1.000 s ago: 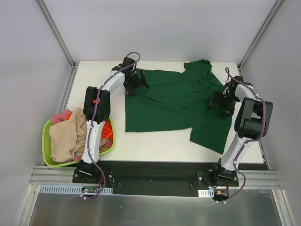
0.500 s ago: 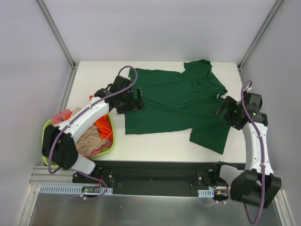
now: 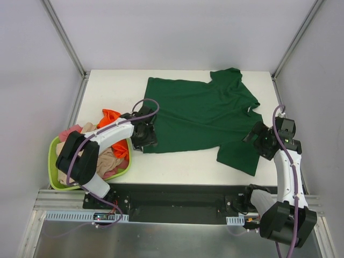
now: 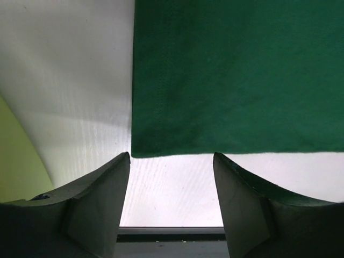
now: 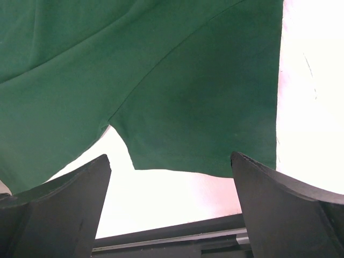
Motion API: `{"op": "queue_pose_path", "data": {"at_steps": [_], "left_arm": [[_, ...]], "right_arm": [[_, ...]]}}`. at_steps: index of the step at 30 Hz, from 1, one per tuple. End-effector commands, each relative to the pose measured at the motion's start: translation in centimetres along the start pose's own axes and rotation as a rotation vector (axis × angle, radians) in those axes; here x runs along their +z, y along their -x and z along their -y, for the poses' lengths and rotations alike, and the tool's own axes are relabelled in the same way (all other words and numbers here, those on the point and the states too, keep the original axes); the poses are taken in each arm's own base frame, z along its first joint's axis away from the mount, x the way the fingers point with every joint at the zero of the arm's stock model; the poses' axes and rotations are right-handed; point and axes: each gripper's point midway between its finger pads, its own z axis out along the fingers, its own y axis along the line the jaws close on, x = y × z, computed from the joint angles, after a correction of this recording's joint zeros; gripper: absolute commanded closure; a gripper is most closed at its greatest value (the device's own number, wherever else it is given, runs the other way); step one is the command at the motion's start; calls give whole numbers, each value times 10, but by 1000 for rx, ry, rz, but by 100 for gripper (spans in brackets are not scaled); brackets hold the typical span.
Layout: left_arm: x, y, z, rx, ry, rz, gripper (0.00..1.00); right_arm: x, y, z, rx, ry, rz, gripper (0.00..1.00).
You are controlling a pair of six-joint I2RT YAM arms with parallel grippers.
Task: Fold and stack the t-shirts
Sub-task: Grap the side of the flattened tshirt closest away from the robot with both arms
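Observation:
A large dark green t-shirt (image 3: 199, 113) lies spread flat on the white table (image 3: 177, 166), with one sleeve hanging toward the near right. My left gripper (image 3: 144, 137) sits low at its near-left corner. In the left wrist view that gripper (image 4: 171, 157) is open, and the shirt's hem (image 4: 231, 75) ends just past the fingertips with bare table between them. My right gripper (image 3: 258, 141) is open beside the near-right sleeve. In the right wrist view the sleeve's edge (image 5: 161, 80) lies just beyond that gripper's (image 5: 171, 157) tips. Orange (image 3: 110, 115), beige (image 3: 106, 158) and pink (image 3: 70, 131) t-shirts are heaped at the left.
A lime-green basket (image 3: 54, 161) at the near left holds the heaped shirts; its wall (image 4: 16, 161) shows left of the left fingers. The table's dark front rail (image 3: 177, 196) runs on the near side of both grippers. Metal frame posts stand at the far corners.
The left arm has swung from the shirt's far-left corner to its near-left corner, and its jaws have narrowed. The right arm has drawn back from the shirt's right side toward the near sleeve.

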Motion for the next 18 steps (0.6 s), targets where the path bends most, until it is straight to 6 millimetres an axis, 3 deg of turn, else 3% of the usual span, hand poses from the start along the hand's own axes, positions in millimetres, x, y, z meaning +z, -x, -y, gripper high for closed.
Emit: {"op": "queue_pose_path", "data": {"at_steps": [1,4,10,16,18], "left_arm": [[11,-1,-4,1,56,-6,41],[17,-8,-11,0,83,-24,44],[28,-13,-21,-2,136,-40,61],[37,-14,-25,9,171,-56,63],[40,-15,-26,12,180,-67,69]], "right_arm": [[3,5,5,1,-25,15,4],[7,3,11,-5,-52,5,4],[11,2,12,-2,-57,-11,4],[10,1,12,-12,-53,-9,4],[10,0,14,-13,-59,-9,4]]}}
